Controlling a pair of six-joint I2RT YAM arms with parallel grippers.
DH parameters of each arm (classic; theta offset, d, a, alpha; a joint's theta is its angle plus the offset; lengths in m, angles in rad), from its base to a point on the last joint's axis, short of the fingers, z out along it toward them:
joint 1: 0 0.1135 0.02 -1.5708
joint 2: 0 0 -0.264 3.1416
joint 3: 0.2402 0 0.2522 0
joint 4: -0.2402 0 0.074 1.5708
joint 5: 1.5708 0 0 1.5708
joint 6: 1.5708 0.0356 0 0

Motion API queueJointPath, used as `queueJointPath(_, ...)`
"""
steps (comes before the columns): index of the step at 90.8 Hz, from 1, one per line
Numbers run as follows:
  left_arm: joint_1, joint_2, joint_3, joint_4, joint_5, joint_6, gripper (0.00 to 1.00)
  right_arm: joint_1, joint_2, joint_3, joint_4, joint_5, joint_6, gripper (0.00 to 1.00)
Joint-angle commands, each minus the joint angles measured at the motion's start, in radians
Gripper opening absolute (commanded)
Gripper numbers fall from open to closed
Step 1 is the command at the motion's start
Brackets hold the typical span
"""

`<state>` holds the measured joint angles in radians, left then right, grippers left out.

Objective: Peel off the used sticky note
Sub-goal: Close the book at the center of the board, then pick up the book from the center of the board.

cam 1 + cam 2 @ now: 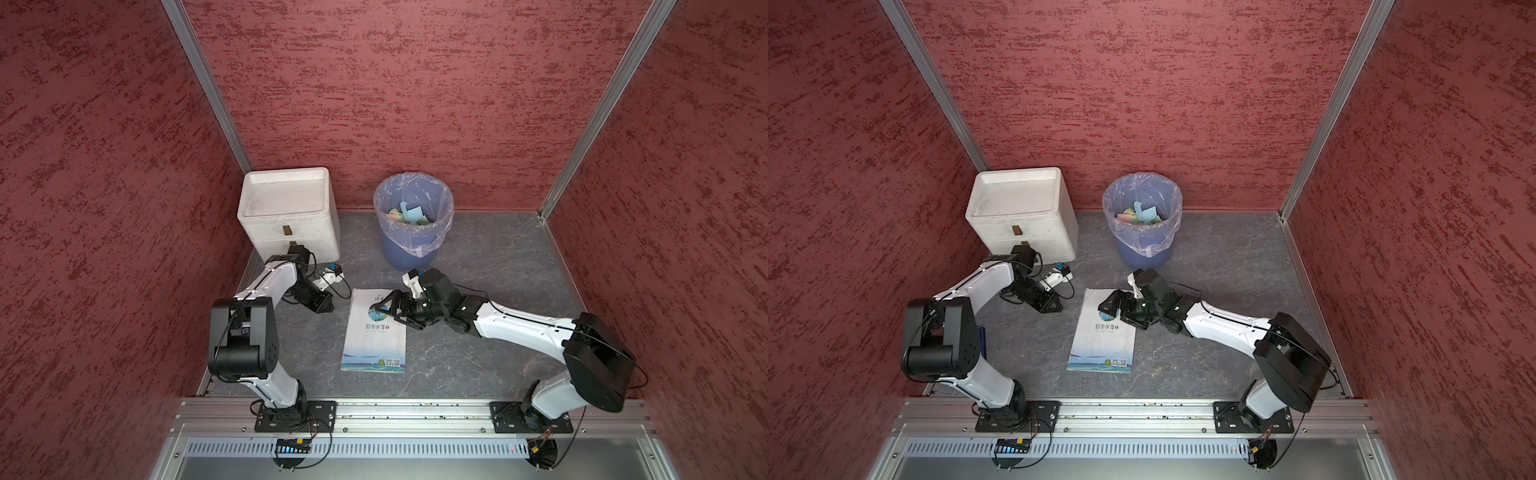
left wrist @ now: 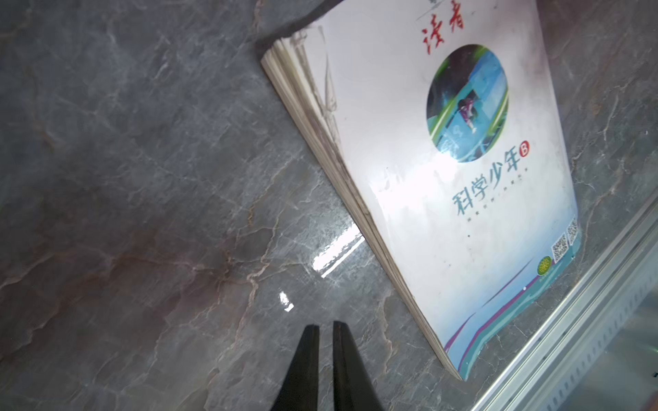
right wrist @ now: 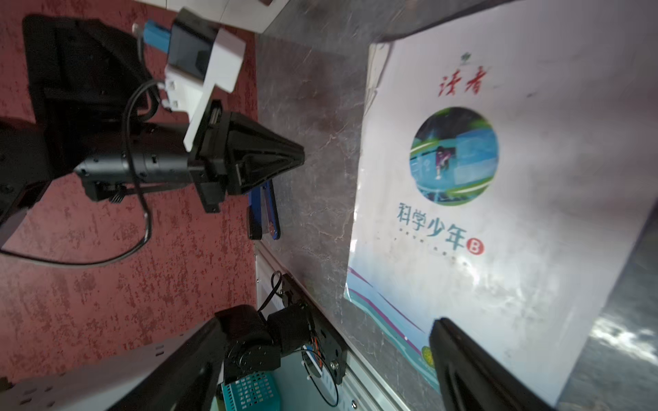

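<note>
Grey, marble-patterned tabletop (image 1: 490,266) carries a closed white magazine (image 1: 374,340), lying flat between the two arms, presumably as the surface that bears the sticky note. The right gripper (image 1: 388,315) hangs well above the magazine's upper half with its fingers spread wide and nothing between them; one dark finger (image 3: 463,363) edges the cover in the right wrist view. That stance would suit coming in for a pinch or having just let go.

The left gripper (image 2: 325,329) sits just beside the magazine's page edge, low over bare table, fingers pressed together on nothing. It is probably placed there to pin the cover down if a peel drags the pages up.

No sticky note shows on the cover in either wrist view, and whether one hides under the right gripper in the top views cannot be told. Curled blue, green and yellow paper scraps (image 1: 409,214) lie inside the lined blue bin (image 1: 401,253) beyond the magazine and are likely discarded notes. A white foam box (image 1: 286,216) stands beside the bin.
</note>
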<state>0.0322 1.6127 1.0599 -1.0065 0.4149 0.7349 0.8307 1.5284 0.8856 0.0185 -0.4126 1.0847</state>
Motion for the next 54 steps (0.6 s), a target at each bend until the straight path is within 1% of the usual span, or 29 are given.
queueJointPath(1,-0.045,-0.013,-0.023,-0.021,0.025,0.012,0.12,-0.031,0.011,-0.071,-0.042,0.074,0.005,0.92)
queueJointPath(16,-0.155,0.014,-0.088,0.053,-0.011,-0.034,0.12,-0.041,0.078,-0.112,0.001,0.085,0.014,0.9)
queueJointPath(25,-0.193,0.049,-0.098,0.088,-0.038,-0.06,0.11,-0.041,0.117,-0.114,0.032,0.079,0.023,0.89)
queueJointPath(43,-0.217,0.098,-0.112,0.137,-0.095,-0.068,0.09,-0.038,0.194,-0.108,0.125,0.035,0.05,0.88)
queueJointPath(54,-0.226,0.114,-0.121,0.147,-0.1,-0.075,0.08,-0.036,0.244,-0.103,0.228,-0.013,0.088,0.87)
